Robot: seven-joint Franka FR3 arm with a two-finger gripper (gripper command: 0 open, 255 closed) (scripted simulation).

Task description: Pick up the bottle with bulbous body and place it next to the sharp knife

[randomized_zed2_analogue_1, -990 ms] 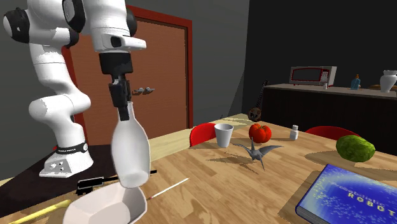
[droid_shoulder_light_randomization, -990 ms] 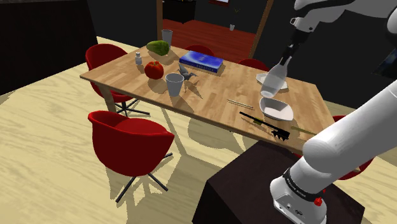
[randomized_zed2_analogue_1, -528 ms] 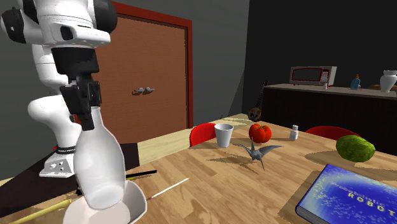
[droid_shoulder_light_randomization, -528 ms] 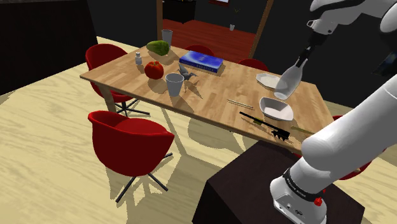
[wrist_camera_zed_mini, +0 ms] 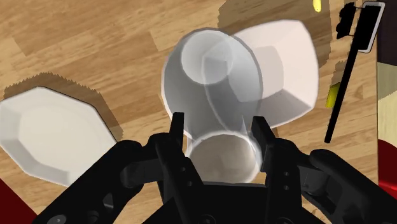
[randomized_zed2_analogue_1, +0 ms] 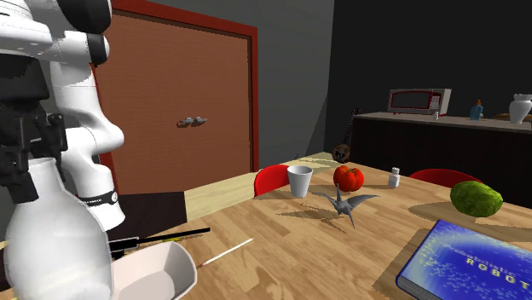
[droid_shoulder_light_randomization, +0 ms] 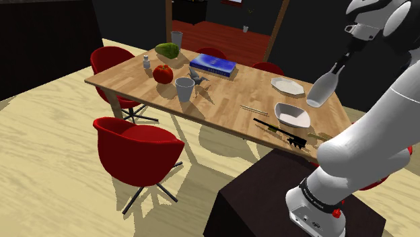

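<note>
Looking down your gripper (wrist_camera_zed_mini: 218, 126), you've got the jaws clamped on the neck of the white bulbous bottle (wrist_camera_zed_mini: 213, 70), which hangs tilted in the air above the wooden table (droid_shoulder_light_randomization: 222, 95). Its base seems to sit over the white bowl (droid_shoulder_light_randomization: 293, 116), hard to call. The black knife (droid_shoulder_light_randomization: 277, 130) lies on the table just beside that bowl, on the stand's side.

The bottle (randomized_zed2_analogue_1: 55, 247) and book (randomized_zed2_analogue_1: 473, 264) run past the second exterior view's bottom edge.

White rounded arm (droid_shoulder_light_randomization: 367, 145), dark joints; black lettered band (droid_shoulder_light_randomization: 315, 196) near its base, five o'clock in the shoulder view; gripper (wrist_camera_zed_mini: 218, 124) all black.
</note>
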